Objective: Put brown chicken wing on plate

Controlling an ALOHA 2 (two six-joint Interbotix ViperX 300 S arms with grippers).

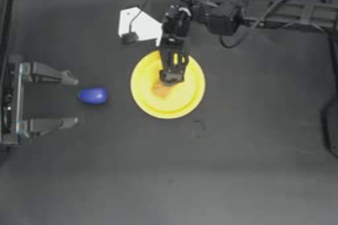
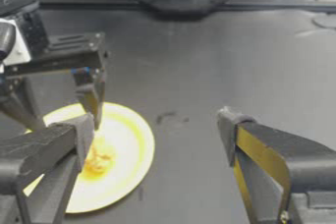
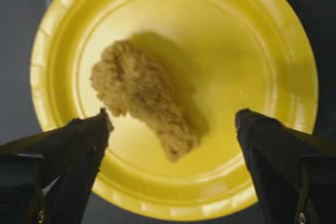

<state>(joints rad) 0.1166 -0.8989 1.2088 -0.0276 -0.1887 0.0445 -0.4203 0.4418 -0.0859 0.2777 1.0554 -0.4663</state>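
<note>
The brown chicken wing (image 3: 146, 96) lies on the yellow plate (image 3: 263, 46), free of any grip. In the top view the wing (image 1: 161, 90) rests near the plate's middle (image 1: 185, 101). My right gripper (image 1: 172, 77) hangs just above it, reaching down from the top, jaws open on either side of the wing (image 3: 172, 122). My left gripper (image 1: 71, 100) waits open at the left edge of the table; its view shows the plate (image 2: 128, 169), the wing (image 2: 98, 160) and the right arm's gripper (image 2: 89, 98) over it.
A small blue toy eggplant (image 1: 93, 95) sits between the left gripper's fingers and the plate. A white camera mount (image 1: 140, 24) with a small dark object sits on the right arm. Dark table surface spreads toward the front and right.
</note>
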